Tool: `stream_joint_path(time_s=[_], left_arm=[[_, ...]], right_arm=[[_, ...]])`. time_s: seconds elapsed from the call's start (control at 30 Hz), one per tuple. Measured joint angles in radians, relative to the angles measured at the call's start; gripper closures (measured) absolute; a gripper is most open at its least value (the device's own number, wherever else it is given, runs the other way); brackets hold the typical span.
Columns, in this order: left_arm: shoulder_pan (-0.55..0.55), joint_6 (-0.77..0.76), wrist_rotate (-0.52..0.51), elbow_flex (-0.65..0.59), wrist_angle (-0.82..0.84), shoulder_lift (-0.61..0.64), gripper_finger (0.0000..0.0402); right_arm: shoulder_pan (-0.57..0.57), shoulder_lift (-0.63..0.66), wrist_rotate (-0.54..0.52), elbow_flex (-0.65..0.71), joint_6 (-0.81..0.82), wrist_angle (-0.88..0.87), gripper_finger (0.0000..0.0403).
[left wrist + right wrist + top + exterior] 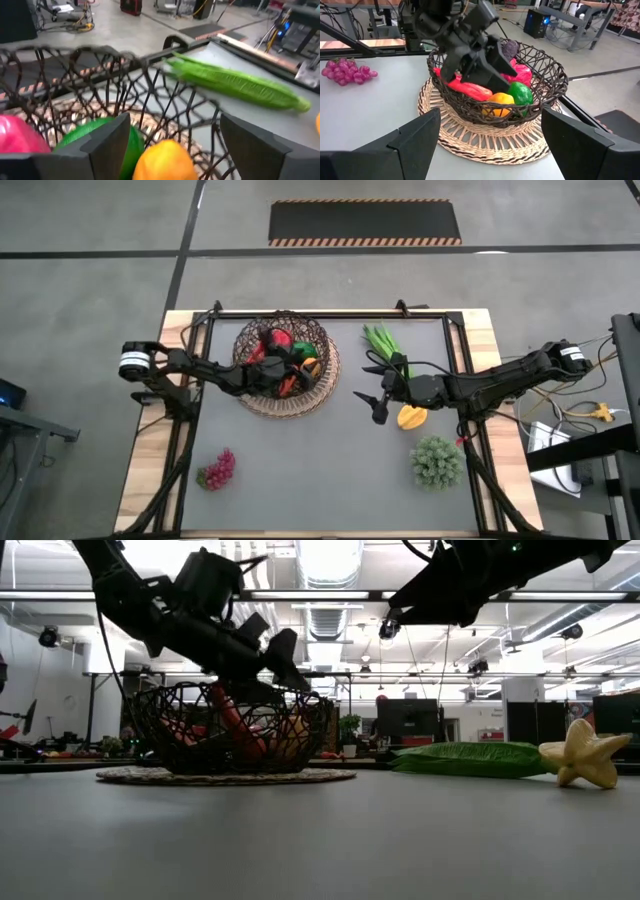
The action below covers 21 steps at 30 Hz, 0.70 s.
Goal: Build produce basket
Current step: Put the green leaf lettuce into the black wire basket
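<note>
Inside the basket (pixel 283 364), left claw (pixel 291 375) gapes wide, empty; right claw (pixel 372 402) likewise hovers spread.

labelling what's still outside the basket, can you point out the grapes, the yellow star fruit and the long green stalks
grapes (pixel 217 470), high view, middle of the red bunch
yellow star fruit (pixel 585 755), low view, centre of the star
long green stalks (pixel 240 85), left wrist view, middle of the bundle's length
</note>
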<state>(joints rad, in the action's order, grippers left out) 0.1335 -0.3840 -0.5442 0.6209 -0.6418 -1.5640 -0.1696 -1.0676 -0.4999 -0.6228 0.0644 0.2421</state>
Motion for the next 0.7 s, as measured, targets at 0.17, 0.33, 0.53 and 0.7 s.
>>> stream_joint_path(time_s=[0.17, 0.33, 0.53, 0.7], left_arm=[[-0.009, 0.037, 0.017, 0.000, 0.003, 0.087, 0.0109], [-0.048, 0.053, 0.113, -0.001, 0.003, 0.223, 0.0109], [-0.194, 0.132, 0.171, -0.002, -0.012, 0.338, 0.0109], [-0.346, 0.242, 0.174, -0.003, -0.014, 0.368, 0.0109]], right_arm=[[0.000, 0.000, 0.000, 0.000, 0.015, -0.007, 0.0076], [0.000, 0.000, 0.001, 0.000, 0.052, -0.013, 0.0076], [0.000, 0.000, 0.002, 0.000, 0.130, -0.039, 0.0076], [0.000, -0.019, 0.002, 0.001, 0.216, -0.059, 0.0076]])
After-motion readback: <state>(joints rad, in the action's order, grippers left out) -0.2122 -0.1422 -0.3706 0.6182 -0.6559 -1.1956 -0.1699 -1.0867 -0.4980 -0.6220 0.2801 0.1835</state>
